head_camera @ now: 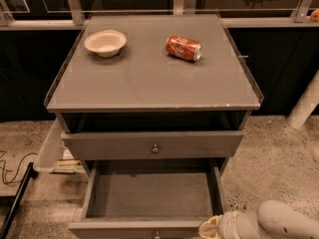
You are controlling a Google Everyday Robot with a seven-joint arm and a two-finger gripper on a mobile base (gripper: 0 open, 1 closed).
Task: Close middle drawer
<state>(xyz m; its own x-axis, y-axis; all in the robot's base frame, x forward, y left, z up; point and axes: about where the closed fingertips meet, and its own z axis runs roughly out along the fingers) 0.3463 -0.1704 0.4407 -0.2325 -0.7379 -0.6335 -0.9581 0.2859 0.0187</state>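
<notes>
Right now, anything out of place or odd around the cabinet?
Two things. The soda can lies on its side on the cabinet top, right of the upright bowl. The middle drawer stands pulled far out, nothing visible inside. The tool sits low at its front right corner.
</notes>
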